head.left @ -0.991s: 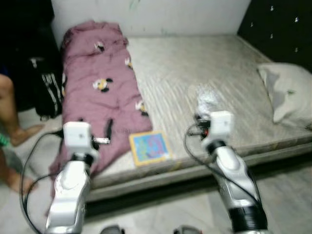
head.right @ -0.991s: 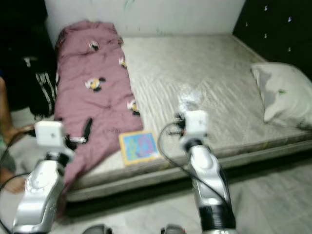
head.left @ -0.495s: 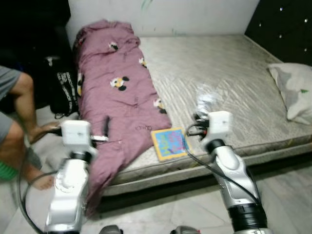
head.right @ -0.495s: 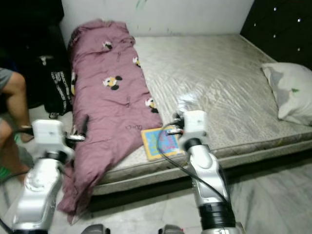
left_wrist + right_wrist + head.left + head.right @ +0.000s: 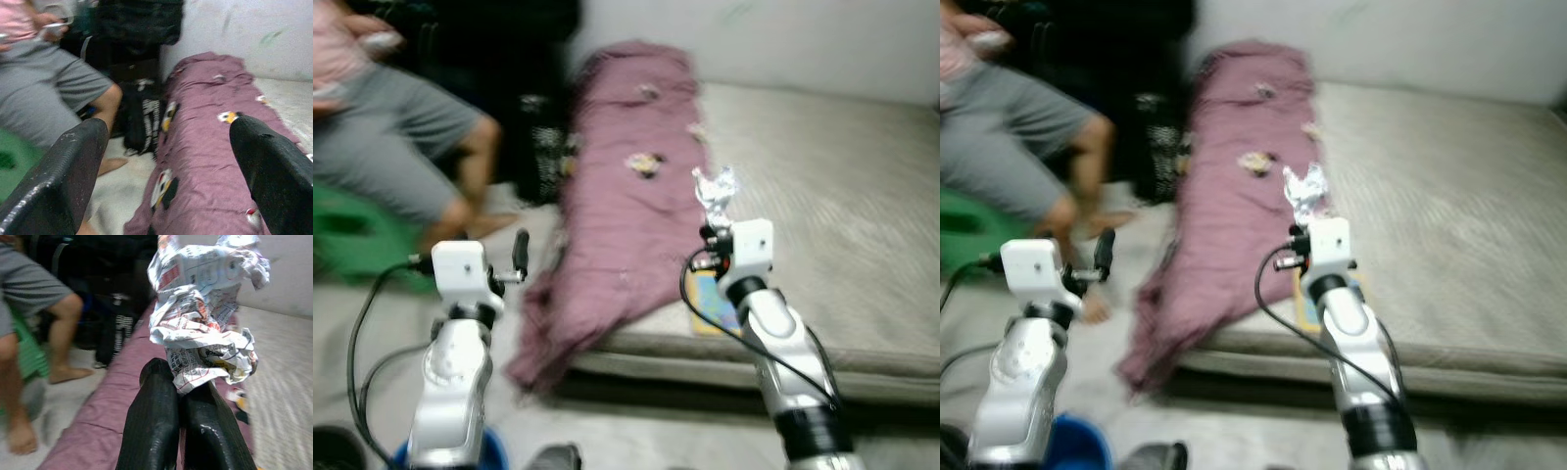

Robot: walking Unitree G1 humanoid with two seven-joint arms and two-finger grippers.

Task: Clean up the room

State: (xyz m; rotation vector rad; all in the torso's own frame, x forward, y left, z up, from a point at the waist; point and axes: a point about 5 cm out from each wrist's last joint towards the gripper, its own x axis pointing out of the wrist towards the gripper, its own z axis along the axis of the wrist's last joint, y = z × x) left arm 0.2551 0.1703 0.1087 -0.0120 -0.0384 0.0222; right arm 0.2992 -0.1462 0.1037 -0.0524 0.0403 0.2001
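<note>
R gripper [image 5: 183, 382] pinching crumpled paper [image 5: 203, 308] – upright

Two silver arms, each with a white boxy wrist module and a looping black cable; right arm has a black band near its base. Left gripper [image 5: 166, 161] and right gripper [image 5: 183, 382]: long black fingers [image 5: 149, 431], textured matte surface, rounded tips

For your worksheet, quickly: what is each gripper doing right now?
Left gripper: open, holding nothing.
Right gripper: closed on a crumpled paper.
</note>
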